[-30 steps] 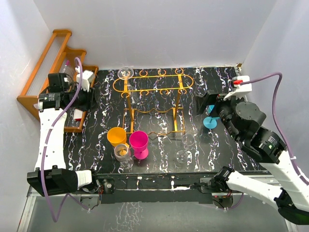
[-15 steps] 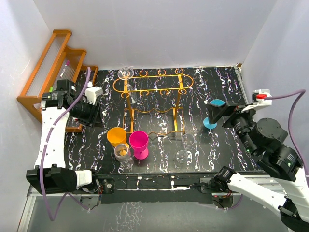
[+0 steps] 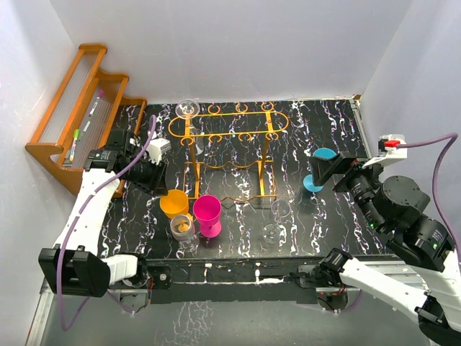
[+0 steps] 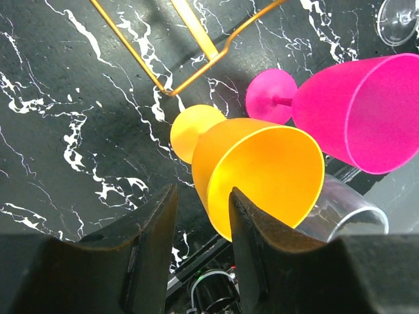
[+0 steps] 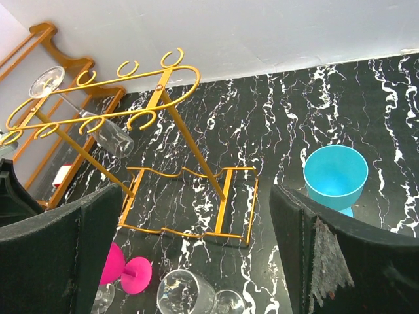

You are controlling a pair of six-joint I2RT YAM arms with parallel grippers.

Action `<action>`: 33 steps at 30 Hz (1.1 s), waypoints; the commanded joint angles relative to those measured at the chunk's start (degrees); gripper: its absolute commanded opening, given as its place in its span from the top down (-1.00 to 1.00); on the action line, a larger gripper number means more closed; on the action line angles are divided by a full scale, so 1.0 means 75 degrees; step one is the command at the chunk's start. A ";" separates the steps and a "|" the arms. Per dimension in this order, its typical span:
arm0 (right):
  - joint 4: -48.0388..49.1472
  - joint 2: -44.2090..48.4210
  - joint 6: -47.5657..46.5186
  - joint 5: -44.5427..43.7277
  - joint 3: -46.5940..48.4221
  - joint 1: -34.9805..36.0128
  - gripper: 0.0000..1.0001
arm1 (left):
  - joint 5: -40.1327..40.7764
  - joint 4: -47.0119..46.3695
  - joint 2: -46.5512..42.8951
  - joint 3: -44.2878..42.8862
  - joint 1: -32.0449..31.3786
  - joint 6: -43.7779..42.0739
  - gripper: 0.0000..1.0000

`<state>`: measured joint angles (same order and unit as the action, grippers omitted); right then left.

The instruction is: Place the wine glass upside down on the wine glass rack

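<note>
Since half a second ago the left gripper point(image 4: 201, 209) has been swung away from the wooden rack point(image 3: 79, 94) and brought to the orange glass point(image 3: 173, 203). Its jaws are held partly apart with nothing between them, and the glass's rim is seen just beyond the fingertips. The right gripper point(image 5: 196, 216) is found unmoved over that half second, though a second ago it was reaching in over the blue glass point(image 3: 324, 153). Its jaws are spread wide and nothing is held. The glasses themselves have not been shifted.

The orange glass stands upright at 7 o'clock on the table point(image 3: 324, 115), close against the pink glass point(image 3: 207, 214); whether they touch cannot be told. The rack point(image 3: 229, 126) stands at 12 o'clock, with a hung glass point(image 3: 187, 109) bowl-down at its 10 o'clock corner. A clear glass point(image 3: 277, 210) stands at 5 o'clock and the blue glass at 3 o'clock. The tabletop is black, veined with white, and is enclosed by white walls on three sides.
</note>
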<state>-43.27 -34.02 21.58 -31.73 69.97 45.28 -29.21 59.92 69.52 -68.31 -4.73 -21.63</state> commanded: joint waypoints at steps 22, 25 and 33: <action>0.0226 -0.0233 0.0240 -0.0082 0.0375 0.0017 -0.96 | 0.0406 -0.0708 -0.0375 0.0624 -0.0037 -0.0095 0.53; 0.0201 -0.0162 0.0239 -0.0086 0.0382 0.0011 -0.96 | 0.0519 -0.0688 -0.0277 0.0625 -0.0048 -0.0092 0.53; 0.0039 0.0122 0.0395 -0.0088 0.0346 0.0016 -0.96 | 0.0913 -0.0783 -0.0150 0.0666 -0.0453 0.0052 0.52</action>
<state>-43.57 -34.48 23.33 -31.75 70.52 45.28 -24.67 54.15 68.23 -63.81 -6.44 -21.89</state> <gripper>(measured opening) 0.982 0.238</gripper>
